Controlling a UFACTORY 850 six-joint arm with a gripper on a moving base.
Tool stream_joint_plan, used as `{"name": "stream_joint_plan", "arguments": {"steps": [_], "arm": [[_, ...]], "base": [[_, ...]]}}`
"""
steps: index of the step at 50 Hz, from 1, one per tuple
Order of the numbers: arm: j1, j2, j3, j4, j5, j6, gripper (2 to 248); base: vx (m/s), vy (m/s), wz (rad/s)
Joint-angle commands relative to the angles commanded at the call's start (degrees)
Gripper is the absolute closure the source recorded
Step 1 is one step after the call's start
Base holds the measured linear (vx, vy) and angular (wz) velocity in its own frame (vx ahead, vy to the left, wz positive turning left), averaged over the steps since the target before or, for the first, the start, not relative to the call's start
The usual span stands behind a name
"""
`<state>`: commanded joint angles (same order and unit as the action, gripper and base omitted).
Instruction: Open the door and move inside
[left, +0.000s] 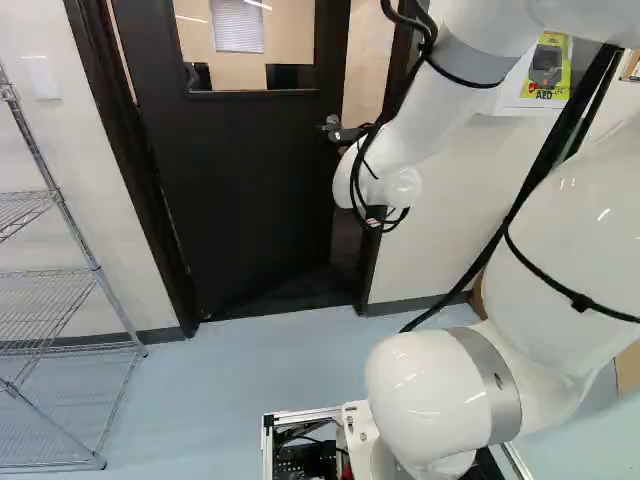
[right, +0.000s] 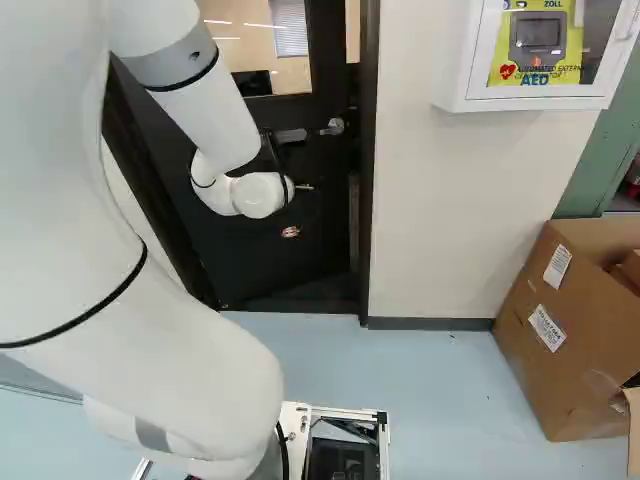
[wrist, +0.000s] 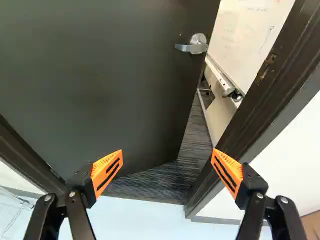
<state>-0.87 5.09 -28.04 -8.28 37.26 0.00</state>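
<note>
White wall cabinet (right: 472, 98) with an AED (right: 539, 42) in it. The big cardboard box (right: 540, 325) at the right has brown card inside. Straight ahead of the gripper (right: 290, 232), the dark door (wrist: 100, 75) is partly open, with a gap between its handle edge and the door frame (wrist: 272, 92). The gripper's fingers are wide apart.

Right of the door (right: 310, 240), the white wall cabinet (right: 452, 85) bears a yellow panel (right: 492, 45). In the right base view it reads "ZOLL" at the top, large "AED" at the bottom beside a red heart sign (right: 507, 71), and "AUTOMATED EXTERNAL" just above; a further word there is illegible. The left base view shows "AED" too. Farther right of the door, two white labels (right: 547, 328) on a cardboard box (right: 520, 385) are unreadable, as is writing on the whiteboard (wrist: 245, 45) beyond the door.
</note>
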Motion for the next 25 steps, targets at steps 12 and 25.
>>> {"name": "stream_joint_plan", "arguments": {"steps": [12,25], "arm": [[0.00,0.00,0.00,0.00,0.00,0.00,3],[0.00,0.00,0.00,0.00,0.00,0.00,3]], "base": [[0.000,0.000,0.000],[0.000,0.000,0.000]]}}
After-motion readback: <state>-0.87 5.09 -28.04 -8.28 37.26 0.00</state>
